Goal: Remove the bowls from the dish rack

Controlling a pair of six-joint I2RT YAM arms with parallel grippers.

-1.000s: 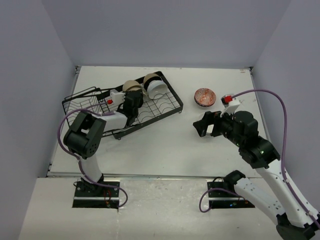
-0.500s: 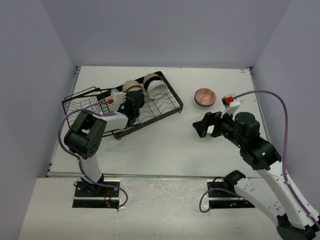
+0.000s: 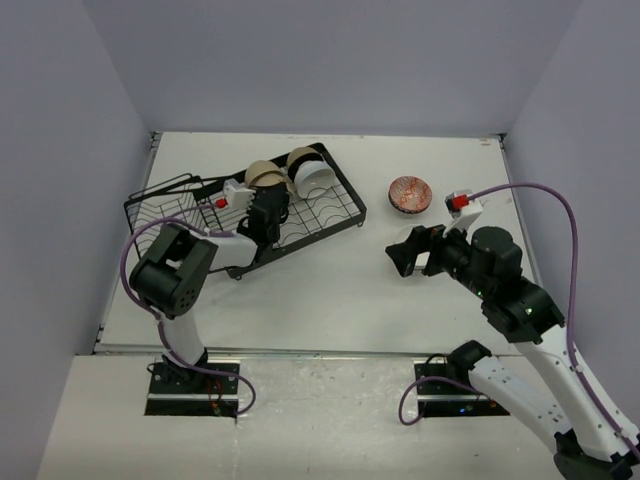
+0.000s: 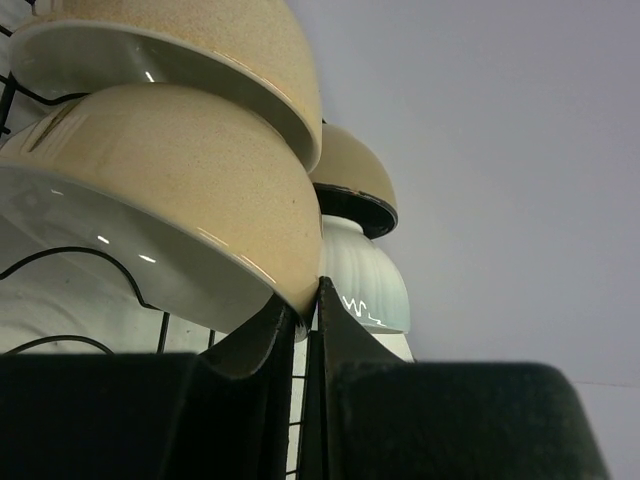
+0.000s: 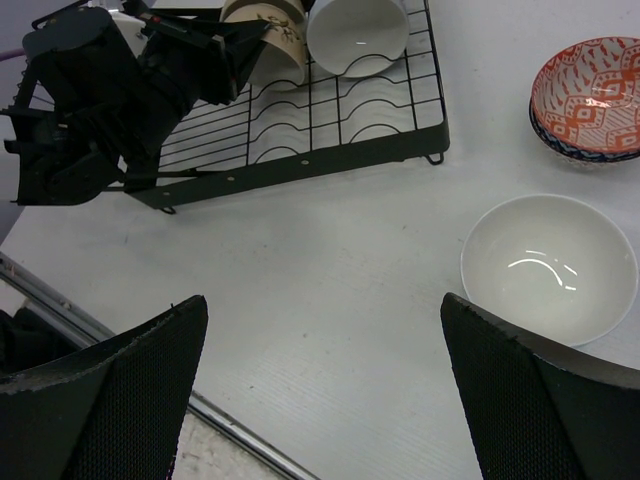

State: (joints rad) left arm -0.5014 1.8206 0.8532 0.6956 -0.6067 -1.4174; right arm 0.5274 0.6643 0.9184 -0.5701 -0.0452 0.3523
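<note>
Jaws: your left gripper [image 4: 303,302] is pinching the rim of the round beige ceramic bowl [image 4: 170,190], lower centre; right gripper [image 5: 322,302] is hanging open. Next, lift clear.

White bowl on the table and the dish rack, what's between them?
Nothing: only bare tabletop separates the white bowl from the dish rack, seen in the right wrist view.

White bowl [image 5: 548,268]: hiding beneath the right pincer [image 3: 405,252] in the top view.
Patterned bowl [image 5: 590,95]: running off the right edge.
Nearest beige bowl [image 4: 170,200]: running off the left edge.
Left pincer [image 4: 304,295]: meeting that rim; pinching unclear.
</note>
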